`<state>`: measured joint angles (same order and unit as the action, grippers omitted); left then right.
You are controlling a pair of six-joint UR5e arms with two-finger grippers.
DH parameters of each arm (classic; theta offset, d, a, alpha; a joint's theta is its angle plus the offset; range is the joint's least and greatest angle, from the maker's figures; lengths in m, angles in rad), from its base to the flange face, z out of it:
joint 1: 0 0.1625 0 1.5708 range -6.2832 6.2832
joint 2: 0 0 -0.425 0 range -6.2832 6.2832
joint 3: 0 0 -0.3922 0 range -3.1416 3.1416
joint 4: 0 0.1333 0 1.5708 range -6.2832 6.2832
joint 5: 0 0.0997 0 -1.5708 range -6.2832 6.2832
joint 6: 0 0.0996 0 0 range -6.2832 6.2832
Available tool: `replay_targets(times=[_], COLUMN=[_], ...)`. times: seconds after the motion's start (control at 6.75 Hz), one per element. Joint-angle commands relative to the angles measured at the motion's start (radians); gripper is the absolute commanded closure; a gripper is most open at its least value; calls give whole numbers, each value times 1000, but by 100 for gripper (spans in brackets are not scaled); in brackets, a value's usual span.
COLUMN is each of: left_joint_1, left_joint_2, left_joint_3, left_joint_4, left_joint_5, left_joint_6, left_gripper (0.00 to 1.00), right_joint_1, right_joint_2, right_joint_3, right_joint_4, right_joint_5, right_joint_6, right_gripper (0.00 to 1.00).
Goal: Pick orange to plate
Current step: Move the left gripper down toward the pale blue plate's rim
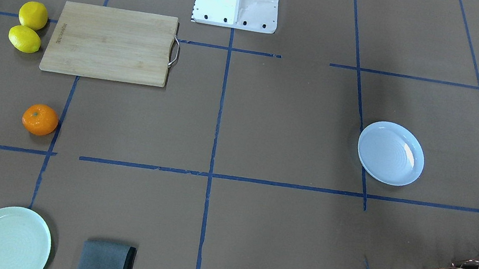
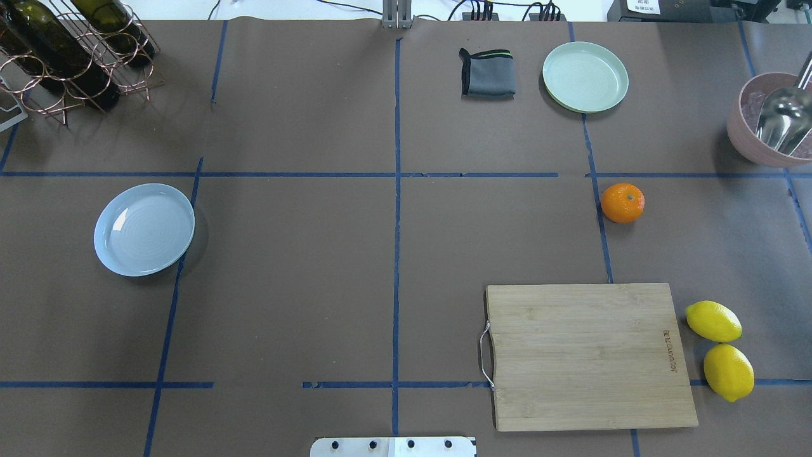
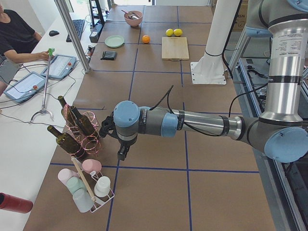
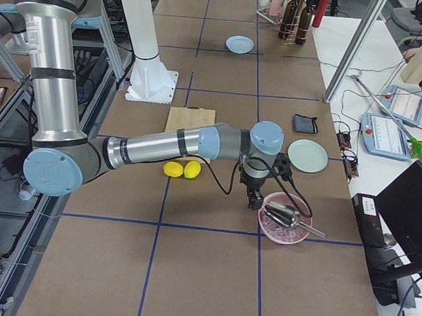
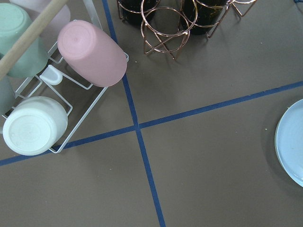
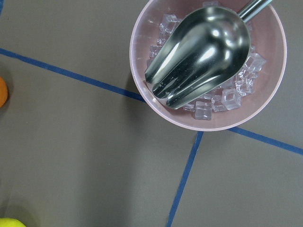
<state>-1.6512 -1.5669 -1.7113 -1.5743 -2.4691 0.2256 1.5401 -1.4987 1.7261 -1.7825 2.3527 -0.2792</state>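
Note:
The orange (image 2: 623, 202) sits alone on the brown table on the robot's right side, beyond the cutting board; it is also in the front view (image 1: 40, 119), and a sliver of the orange (image 6: 2, 92) shows in the right wrist view. The bluish-white plate (image 2: 144, 229) lies bare on the left side, and the plate's edge (image 5: 291, 149) shows in the left wrist view. My left gripper (image 3: 122, 154) hangs near the wine rack, far from the plate. My right gripper (image 4: 254, 200) hovers beside the pink bowl. I cannot tell whether either gripper is open or shut.
A wooden cutting board (image 2: 587, 355) lies near the robot's right, with two lemons (image 2: 713, 321) beside it. A mint-green plate (image 2: 585, 77) and folded grey cloth (image 2: 487, 73) lie at the far edge. A pink bowl (image 2: 736, 124) holds ice and a scoop. A wine rack (image 2: 70, 51) stands far left, a cup rack (image 5: 57, 85) nearby.

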Motion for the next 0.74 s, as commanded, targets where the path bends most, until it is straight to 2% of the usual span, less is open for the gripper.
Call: replay_targets(times=[0.0, 0.44, 0.59], left_joint_1=[1, 40, 107], left_joint_2=[-1, 13, 10], left_joint_3=[-16, -54, -76], left_joint_4=[-6, -13, -27], left_joint_5=[-2, -4, -2], left_joint_6=[-3, -43, -120], left_gripper=[0, 0, 0], right_joint_1=[0, -2, -2], right_joint_2=[1, 3, 3], right_joint_3=[3, 1, 3], right_joint_4=[2, 2, 3], right_joint_5=[0, 8, 8], right_joint_6=[17, 25, 26], right_gripper=[0, 0, 0])
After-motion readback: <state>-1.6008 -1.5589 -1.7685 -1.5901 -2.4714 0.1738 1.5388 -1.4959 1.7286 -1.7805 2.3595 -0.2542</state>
